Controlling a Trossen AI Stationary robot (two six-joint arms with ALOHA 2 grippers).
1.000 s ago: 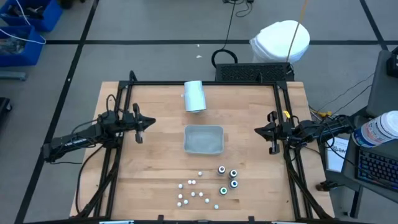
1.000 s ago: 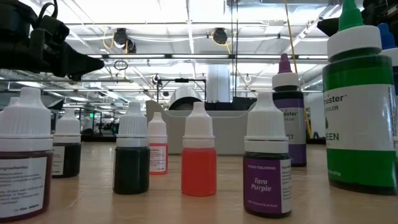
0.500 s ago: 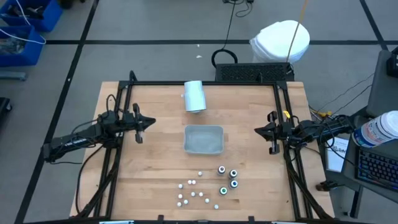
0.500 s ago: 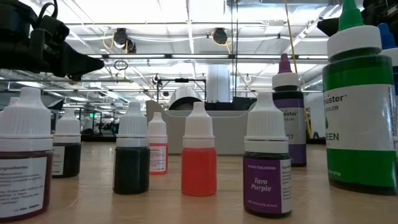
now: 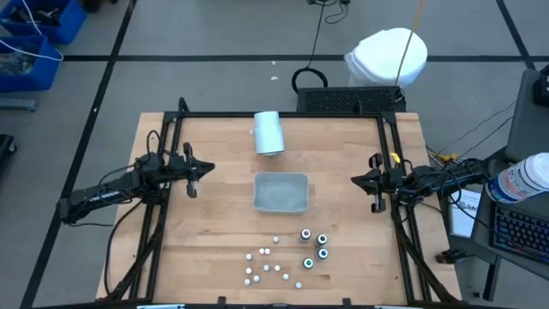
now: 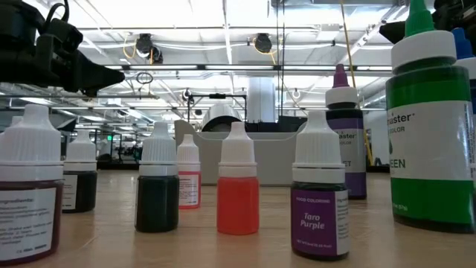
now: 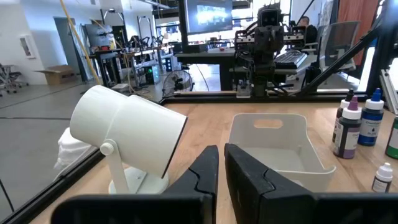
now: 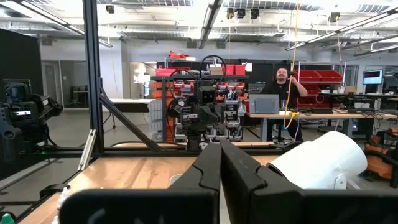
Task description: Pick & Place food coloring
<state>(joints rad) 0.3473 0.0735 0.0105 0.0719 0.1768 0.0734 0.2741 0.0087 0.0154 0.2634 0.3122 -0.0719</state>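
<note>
The food coloring bottles stand upright in a cluster near the table's front edge: dark ones with ringed tops (image 5: pixel 316 247) and smaller whitish ones (image 5: pixel 266 266). The low view shows them close up, among them a red one (image 6: pixel 238 186), a purple one (image 6: pixel 320 201) and a big green one (image 6: pixel 431 126). My left gripper (image 5: pixel 208 168) (image 7: pixel 221 149) hovers at the left side, shut and holding nothing. My right gripper (image 5: pixel 354 180) (image 8: pixel 219 146) hovers at the right side, shut and holding nothing. Both are far from the bottles.
A grey rectangular tray (image 5: pixel 280 192) (image 7: pixel 273 146) sits at the table's middle. A white cylinder (image 5: pixel 268 133) (image 7: pixel 127 134) stands on its stand near the far edge. Bare wood (image 5: pixel 214 223) lies between the arms and the bottles. A person (image 8: pixel 289 84) is in the room beyond.
</note>
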